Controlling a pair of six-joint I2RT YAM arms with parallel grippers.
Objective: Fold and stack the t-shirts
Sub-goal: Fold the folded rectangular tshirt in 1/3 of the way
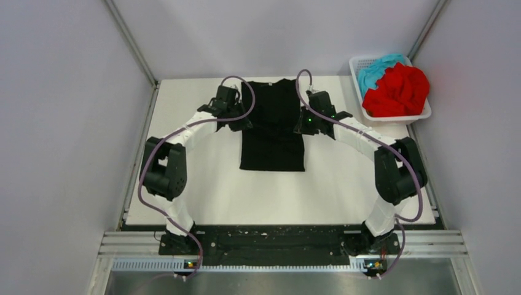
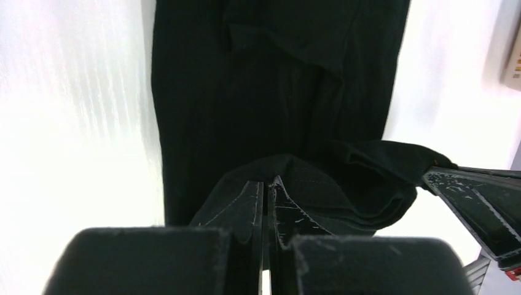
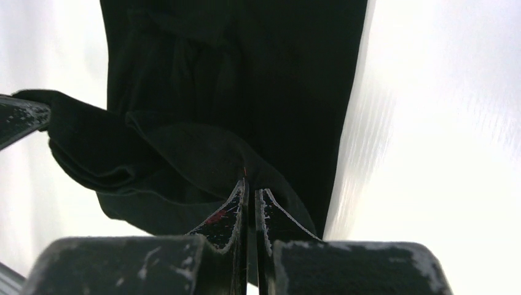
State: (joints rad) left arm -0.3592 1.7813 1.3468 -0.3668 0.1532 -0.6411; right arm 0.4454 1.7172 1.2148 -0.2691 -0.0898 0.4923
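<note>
- A black t-shirt [image 1: 272,132] lies in the middle of the white table [image 1: 203,184], narrowed to a long strip, collar toward the far edge and hem toward the arms
- The left gripper [image 2: 268,184] has its jaws pressed together on a raised hump of black cloth at the shirt's left edge, about halfway down its length; the right gripper [image 3: 250,187] pinches the opposite edge in the same way
- Between the two pinches the fabric sags in loose, doubled folds, which suggests a thin, limp knit that holds no shape of its own
- Light and matte, the cloth looks unlikely to slip from closed fingers but likely to drag and wrinkle across the table; holding it at matching points on both edges should keep a fold square
- A red t-shirt [image 1: 400,91] and a teal-blue t-shirt [image 1: 376,67] sit crumpled in a white mesh basket [image 1: 424,115] at the far right corner, the red heaped partly over the teal; each would probably be easier to take by a hem or shoulder edge than by the bunched middle
</note>
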